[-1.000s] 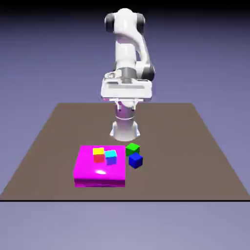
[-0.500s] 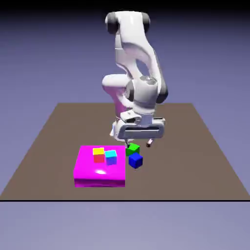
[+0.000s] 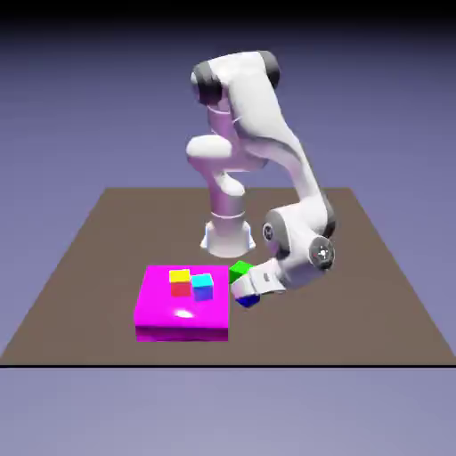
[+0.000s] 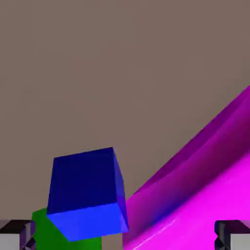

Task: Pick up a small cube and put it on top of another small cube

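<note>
The small cube, dark blue [image 4: 88, 190], lies on the brown table with a green cube [image 4: 46, 228] near it and a magenta block [image 4: 205, 195] close on its other side. In the exterior view only a sliver of the blue cube [image 3: 248, 302] shows under my hand, and the green cube [image 3: 239, 269] sits just behind it. My gripper [image 3: 250, 290] hangs low and tilted over the blue cube, beside the magenta block's right edge. In the hand view my gripper [image 4: 124, 237] is open, its fingertips [image 4: 17, 234] far apart, and the blue cube is nearer the left one, untouched.
The flat magenta block [image 3: 169, 313] lies at the table's front, left of my hand. On it stand a red cube with a yellow-looking top and a cyan cube [image 3: 203, 281]. The robot's base [image 3: 228, 236] stands behind.
The arm has swung from upright down and toward the exterior view's right, bringing the hand low over the blue cube. The jaws have opened wider. No cube has moved.
</note>
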`<move>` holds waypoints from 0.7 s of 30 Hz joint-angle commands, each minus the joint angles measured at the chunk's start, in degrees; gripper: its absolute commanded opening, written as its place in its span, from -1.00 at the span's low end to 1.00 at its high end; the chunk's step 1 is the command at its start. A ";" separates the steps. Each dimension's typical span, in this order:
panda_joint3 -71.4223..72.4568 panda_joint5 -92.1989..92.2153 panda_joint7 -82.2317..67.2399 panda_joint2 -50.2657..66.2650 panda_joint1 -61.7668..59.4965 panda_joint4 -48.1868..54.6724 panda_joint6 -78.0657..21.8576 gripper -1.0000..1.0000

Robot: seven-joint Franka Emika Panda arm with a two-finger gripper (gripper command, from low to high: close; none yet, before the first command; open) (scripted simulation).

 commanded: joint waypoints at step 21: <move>2.00 -4.42 -3.42 11.91 2.94 5.98 -20.96 -1.00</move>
